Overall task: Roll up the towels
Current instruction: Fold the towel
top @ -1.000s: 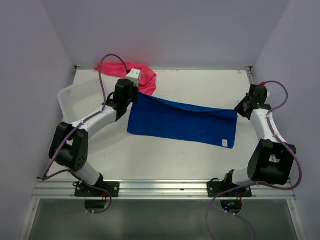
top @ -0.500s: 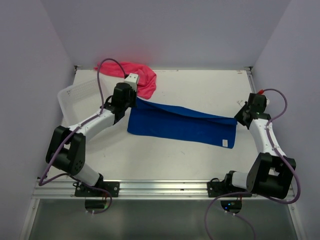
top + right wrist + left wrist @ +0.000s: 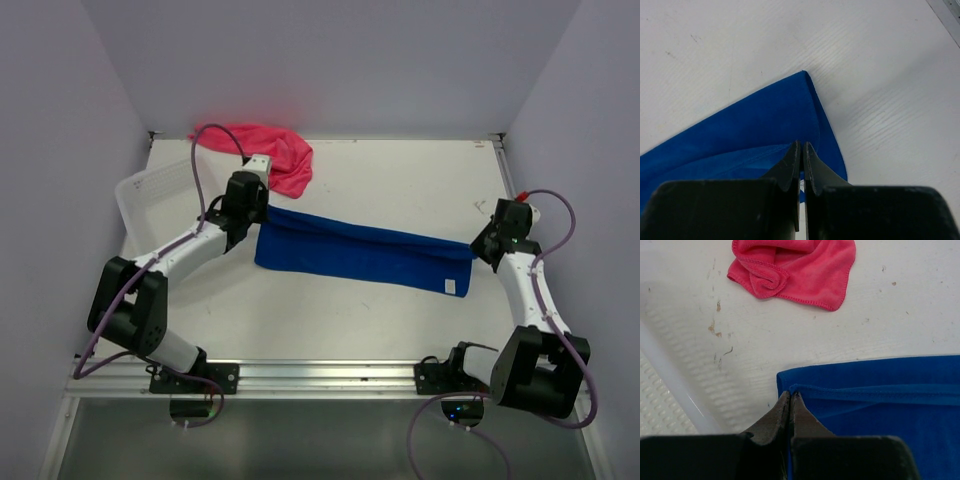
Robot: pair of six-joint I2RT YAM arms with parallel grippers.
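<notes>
The royal blue towel (image 3: 365, 255) lies across the middle of the table, its far edge lifted and folded toward the near edge. My left gripper (image 3: 262, 207) is shut on its far left corner (image 3: 792, 388). My right gripper (image 3: 477, 247) is shut on its far right corner (image 3: 800, 145). The blue cloth fills the right of the left wrist view (image 3: 880, 400) and the left of the right wrist view (image 3: 740, 135). The pink-red towel (image 3: 268, 155) lies crumpled at the back left; it also shows in the left wrist view (image 3: 800, 267).
A white slotted plastic basket (image 3: 155, 190) stands at the left, beside my left arm; its rim shows in the left wrist view (image 3: 665, 390). Purple walls close the table on three sides. A metal rail (image 3: 330, 375) runs along the near edge.
Both grippers have moved toward the near edge with the towel's far edge, folding the blue towel narrower. The pink-red towel has not moved.
</notes>
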